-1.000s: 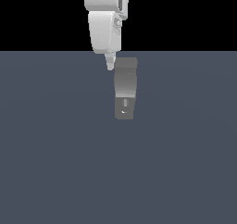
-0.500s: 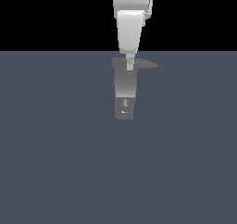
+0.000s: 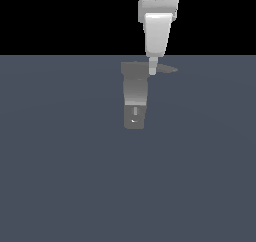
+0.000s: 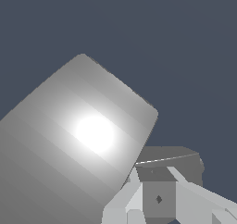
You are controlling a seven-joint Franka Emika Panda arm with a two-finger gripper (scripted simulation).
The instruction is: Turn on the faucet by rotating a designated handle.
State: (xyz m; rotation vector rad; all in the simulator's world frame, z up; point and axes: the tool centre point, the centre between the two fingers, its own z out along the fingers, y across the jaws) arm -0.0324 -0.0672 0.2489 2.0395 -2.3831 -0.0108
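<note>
One grey faucet [image 3: 135,98] upright, pale slot mark low on front, no legible writing, handle [image 3: 166,69] projecting toward exterior view's right, gripper [image 3: 152,70] at handle base, jaw state indeterminate.

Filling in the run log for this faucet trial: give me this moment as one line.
phase: at handle | gripper: at faucet top, against handle | handle: points to exterior view's right | jaws: state unclear
</note>
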